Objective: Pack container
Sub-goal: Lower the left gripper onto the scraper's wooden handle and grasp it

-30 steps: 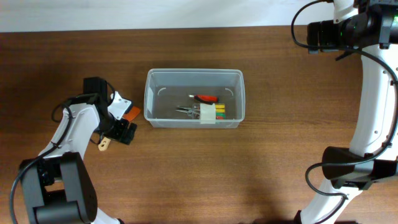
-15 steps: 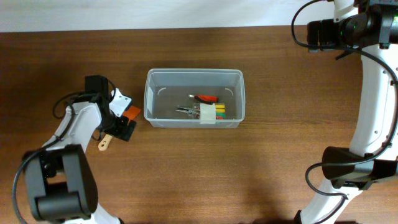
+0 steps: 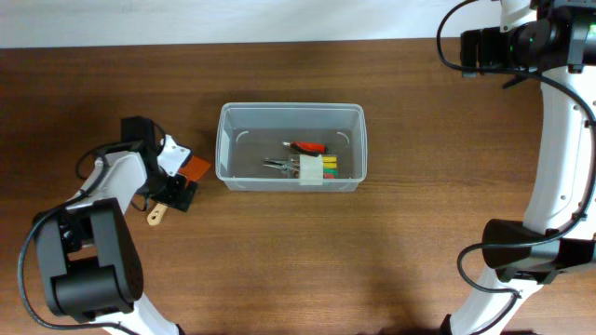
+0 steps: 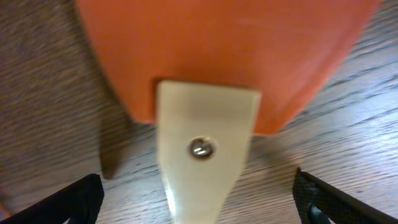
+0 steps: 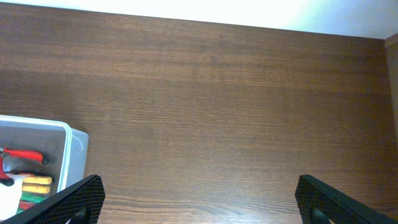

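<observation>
The clear rectangular container [image 3: 291,107] stands mid-table, and its corner [image 5: 73,152] shows at the left of the right wrist view. In it lie red-handled pliers [image 3: 307,147] and a small packet [image 3: 310,169] with yellow and green bits. Left of it, an orange-bladed scraper [image 3: 196,167] with a pale wooden handle [image 4: 205,162] rests on the table. My left gripper [image 3: 177,191] hangs low over that handle, open, with one finger [image 4: 68,202] on each side and neither touching it. Far off at the back right my right gripper [image 3: 470,51] is raised and open, with nothing in it.
Brown wooden table [image 3: 391,251] with a white wall along its far edge. The right arm's base [image 3: 521,261] stands at the front right and the left arm's base [image 3: 88,288] at the front left.
The left arm has shifted slightly to the left over the scraper, which lies where it was. The right arm and the container have not moved.
</observation>
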